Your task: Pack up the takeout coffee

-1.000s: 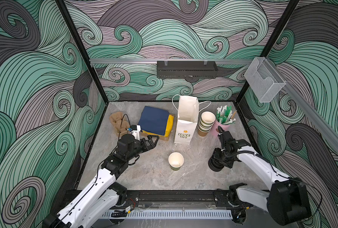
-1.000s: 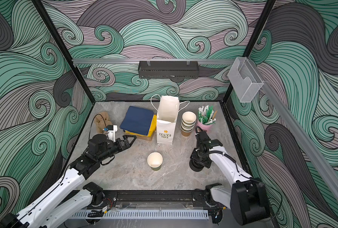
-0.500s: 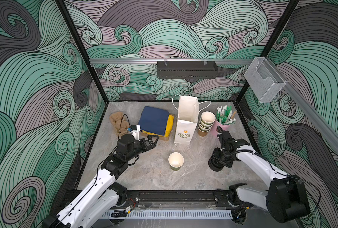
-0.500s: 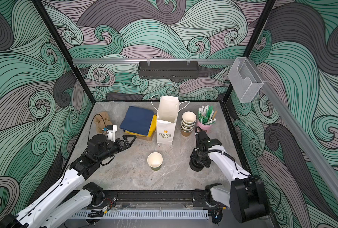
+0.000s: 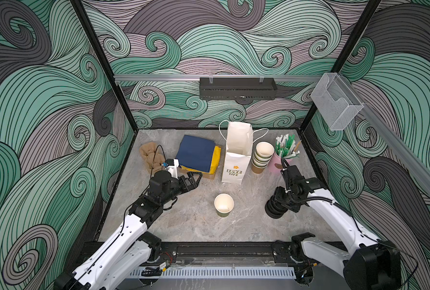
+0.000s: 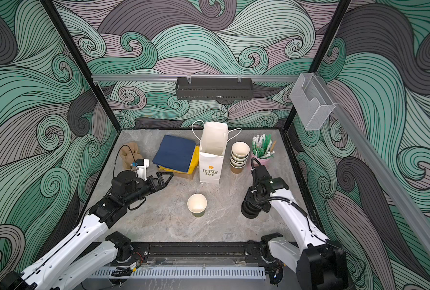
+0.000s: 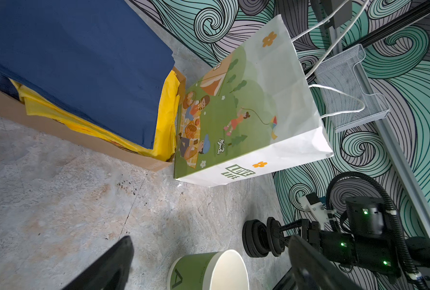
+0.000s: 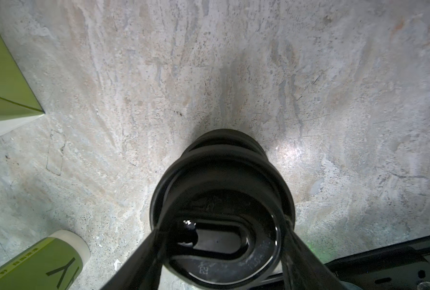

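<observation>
Right hand (image 6: 250, 209) narrows around top lid (image 8: 221, 268) of black stack (image 8: 224, 140); we cannot tell if clamped yet. Left hand (image 5: 196, 179) wide, empty. 1 coffee cup (image 5: 223, 204) lidless at counter (image 5: 183, 221) centre, in front of bag (image 5: 236, 160): we judge capping next.

Even bright light casts soft shadows, one glare spot on the tabletop (image 8: 288, 150).

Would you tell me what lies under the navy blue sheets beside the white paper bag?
Under the navy blue sheets lie bright yellow sheets, both in a shallow brown cardboard box. Anything beneath the yellow layer is covered.
</observation>
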Available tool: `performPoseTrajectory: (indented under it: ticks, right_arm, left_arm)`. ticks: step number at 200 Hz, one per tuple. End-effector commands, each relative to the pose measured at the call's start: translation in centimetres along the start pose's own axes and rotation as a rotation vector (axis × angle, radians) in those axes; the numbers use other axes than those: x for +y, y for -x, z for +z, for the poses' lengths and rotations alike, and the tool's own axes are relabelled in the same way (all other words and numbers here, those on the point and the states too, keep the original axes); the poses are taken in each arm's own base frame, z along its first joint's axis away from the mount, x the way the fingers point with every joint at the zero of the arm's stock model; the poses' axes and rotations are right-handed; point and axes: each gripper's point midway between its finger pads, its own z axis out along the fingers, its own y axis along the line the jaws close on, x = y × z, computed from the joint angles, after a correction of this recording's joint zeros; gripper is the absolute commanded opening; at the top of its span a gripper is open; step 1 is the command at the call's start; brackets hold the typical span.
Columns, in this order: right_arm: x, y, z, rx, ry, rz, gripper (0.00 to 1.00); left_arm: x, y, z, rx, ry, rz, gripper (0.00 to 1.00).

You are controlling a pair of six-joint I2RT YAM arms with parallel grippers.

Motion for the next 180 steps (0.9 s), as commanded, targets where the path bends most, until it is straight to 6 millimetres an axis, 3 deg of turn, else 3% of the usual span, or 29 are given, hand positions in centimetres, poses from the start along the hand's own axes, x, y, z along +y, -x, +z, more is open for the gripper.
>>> performPoseTrajectory:
  ticks: [1,25,70,92,123,153,180]
  right_arm:
    - [-0.1,-0.3,-0.8,0.012,-0.019,-0.058,0.65]
    - [1.0,-0.6,-2.4,0.008,-0.011,-0.143,0.65]
    - [3.4,-3.3,-6.8,-0.048,-0.011,-0.383,0.63]
    - [5.9,-4.9,-8.9,-0.115,0.033,-0.541,0.62]
    - [11.2,-6.7,-11.2,-0.19,0.107,-0.764,0.63]
    - [16.4,-9.0,-11.0,-0.164,0.181,-0.935,0.64]
    - [19.2,-10.6,-9.6,-0.098,0.215,-1.008,0.64]
  left_arm:
    - [-0.7,-0.6,0.1,0.033,-0.031,0.026,0.99]
    - [-0.8,-1.7,-0.1,0.093,-0.04,0.027,0.99]
    - [1.3,-4.7,-0.3,0.197,0.004,-0.018,0.99]
    - [2.5,-5.3,-0.1,0.184,0.026,-0.065,0.98]
    - [4.0,-5.6,0.2,0.145,0.052,-0.131,0.99]
    - [4.6,-5.4,0.0,0.112,0.076,-0.153,0.99]
    - [5.0,-5.3,-0.5,0.086,0.086,-0.156,0.99]
